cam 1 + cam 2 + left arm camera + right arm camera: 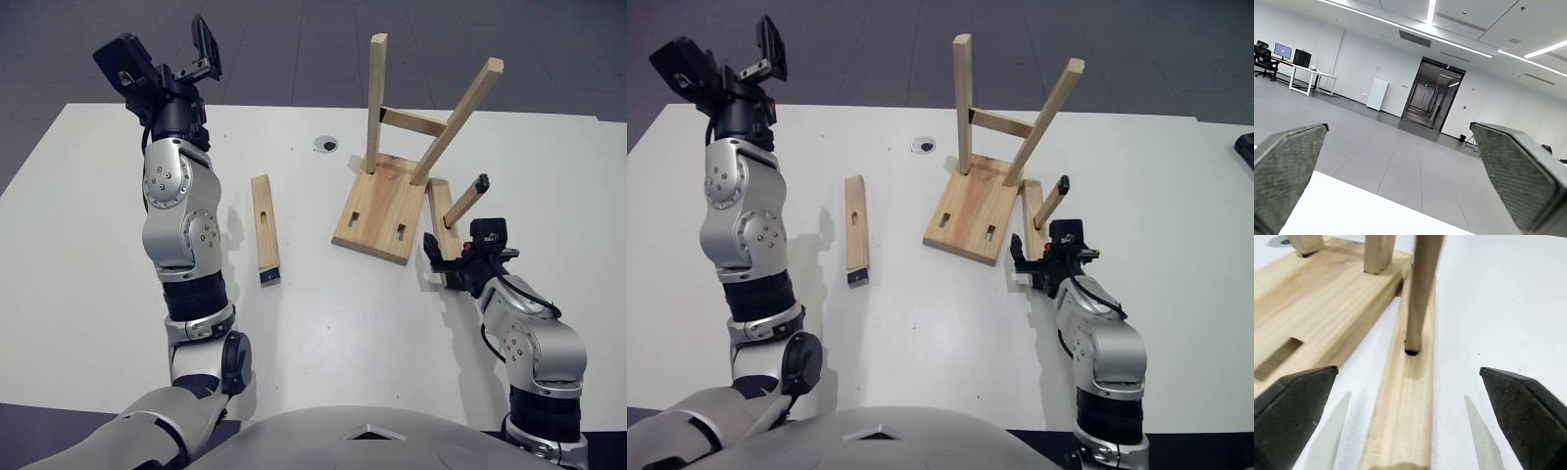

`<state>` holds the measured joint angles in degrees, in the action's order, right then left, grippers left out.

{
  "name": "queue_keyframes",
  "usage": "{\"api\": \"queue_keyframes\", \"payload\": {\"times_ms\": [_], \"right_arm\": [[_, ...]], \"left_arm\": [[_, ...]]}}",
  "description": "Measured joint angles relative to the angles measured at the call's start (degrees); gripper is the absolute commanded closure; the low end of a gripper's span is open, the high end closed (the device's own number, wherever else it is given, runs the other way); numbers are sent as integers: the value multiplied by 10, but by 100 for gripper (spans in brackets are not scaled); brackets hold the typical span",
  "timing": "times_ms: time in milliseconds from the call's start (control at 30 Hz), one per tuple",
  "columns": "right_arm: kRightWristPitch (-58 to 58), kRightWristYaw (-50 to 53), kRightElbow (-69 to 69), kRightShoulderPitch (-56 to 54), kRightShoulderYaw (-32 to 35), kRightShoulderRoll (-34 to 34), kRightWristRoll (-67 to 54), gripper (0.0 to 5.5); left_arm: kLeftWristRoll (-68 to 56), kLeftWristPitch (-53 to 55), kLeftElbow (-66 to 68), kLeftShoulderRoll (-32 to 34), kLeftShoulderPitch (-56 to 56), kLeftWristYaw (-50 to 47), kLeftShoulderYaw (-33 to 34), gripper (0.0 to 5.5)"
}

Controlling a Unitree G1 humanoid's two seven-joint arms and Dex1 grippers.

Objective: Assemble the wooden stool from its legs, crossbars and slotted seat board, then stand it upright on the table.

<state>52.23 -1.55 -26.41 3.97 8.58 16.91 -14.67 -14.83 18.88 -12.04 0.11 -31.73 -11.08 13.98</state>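
Seat board [377, 211]: loose leg [265, 227] beside, grommet [326, 145] beyond.

You get bright light from long ceiling lamps [1431, 10]; soft shadows lie on the white bench [343, 333]; close-up jaws look blurry.

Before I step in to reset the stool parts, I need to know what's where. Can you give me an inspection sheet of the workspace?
Surface: white table.
Job's things: seat board flat, two legs upright in it, joined by a crossbar, two slots empty; loose leg lying left of it; another leg beside its right edge, second crossbar slanting up from it.
Clutter: round grommet.
Grippers: left pincer open, raised; right pincer open, straddling that right-hand leg.
Cables: black lead on right forearm.
Surroundings: grey tiled floor.
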Motion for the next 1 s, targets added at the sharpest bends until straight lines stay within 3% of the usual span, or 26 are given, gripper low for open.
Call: {"api": "queue_keyframes", "payload": {"times_ms": [700,1000], "right_arm": [[217,-10,43,-118,53,-24,-22,336],[201,-27,47,-118,50,-17,-14,345]], "left_arm": [[-1,58,-6,0,0,-7,-10,10],[-5,89,0,3,-2,-6,-11,10]]}}
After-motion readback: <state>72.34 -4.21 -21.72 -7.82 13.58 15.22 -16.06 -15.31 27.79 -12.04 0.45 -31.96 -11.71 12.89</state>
